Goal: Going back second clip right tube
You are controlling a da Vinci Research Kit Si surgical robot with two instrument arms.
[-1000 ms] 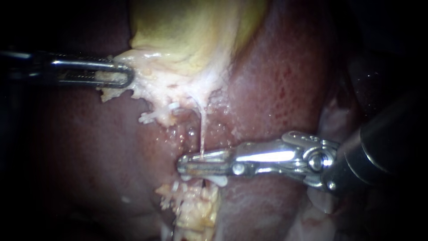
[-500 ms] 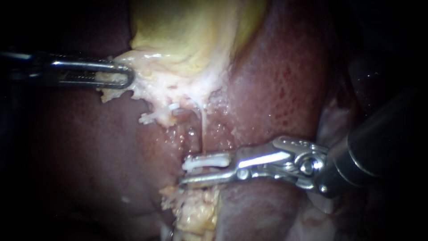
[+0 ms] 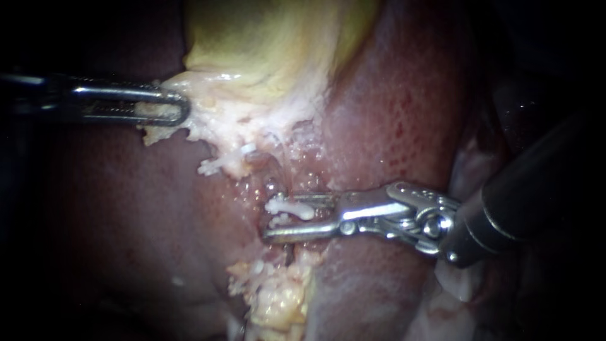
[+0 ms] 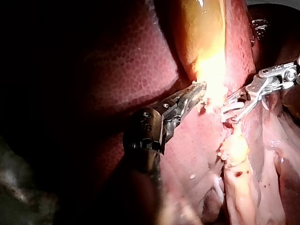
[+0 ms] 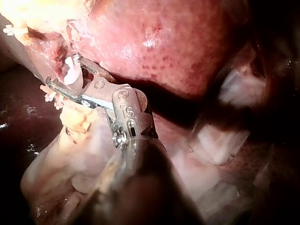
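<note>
My right instrument (image 3: 269, 218) comes in from the right with its jaws open. A white clip (image 3: 289, 207) sits between them, under the upper jaw, at the lower end of a thin pale tube (image 3: 284, 165). That tube hangs from the gallbladder (image 3: 271, 50). My left instrument (image 3: 180, 108) is shut on the gallbladder's pale lower edge at the left. In the right wrist view the clip (image 5: 70, 75) lies between the open jaws (image 5: 61, 77). The left wrist view has the left jaws (image 4: 199, 89) on that edge, beside the right jaws (image 4: 233, 111).
Dark red liver (image 3: 391, 113) surrounds the site on both sides. Other white clips (image 3: 243, 151) sit on the tissue just below the gallbladder's edge. A lump of yellow fat (image 3: 278, 297) lies under the right jaws. Pale tissue folds (image 5: 211, 140) lie beside the right shaft.
The right jaws went from shut to open, uncovering the white clip. They rose slightly and drew a little to the right. The tube above looks shorter. The left instrument stayed put.
</note>
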